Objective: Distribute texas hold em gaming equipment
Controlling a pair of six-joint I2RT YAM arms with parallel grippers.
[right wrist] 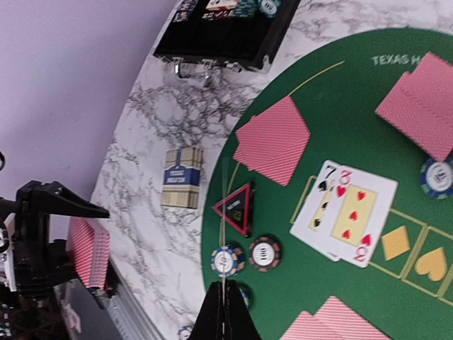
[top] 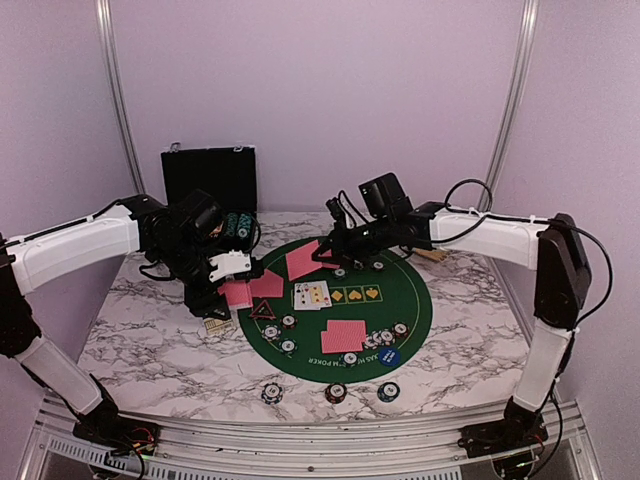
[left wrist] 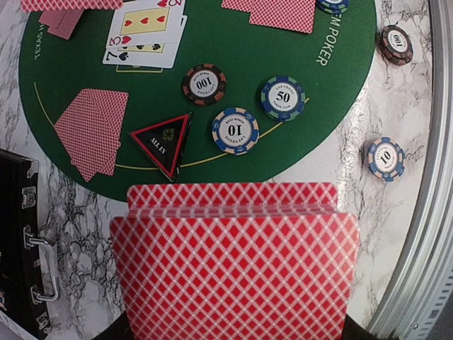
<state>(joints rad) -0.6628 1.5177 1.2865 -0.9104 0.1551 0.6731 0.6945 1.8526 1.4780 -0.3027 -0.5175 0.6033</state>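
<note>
My left gripper (top: 225, 277) grips a deck of red-backed playing cards (left wrist: 233, 262), held over the left rim of the green poker mat (top: 400, 290); the deck hides its fingers. My right gripper (right wrist: 224, 292) is shut on a single red-backed card (top: 300, 260), which the right wrist view shows edge-on as a thin line (right wrist: 224, 227). It hangs over the mat's far left. Below it lie the red-black triangle marker (right wrist: 237, 207), three chips (right wrist: 226, 261) (right wrist: 264, 253), face-up cards (right wrist: 347, 216) and a face-down pair (left wrist: 92, 131).
A black chip case (top: 210, 180) stands open at the back left. A card box (right wrist: 182, 177) lies on the marble left of the mat. Three chips (top: 271, 392) (top: 336, 392) (top: 388, 391) sit near the front edge. A blue button (top: 389, 355) and more chips (top: 385, 338) rest on the mat's front right.
</note>
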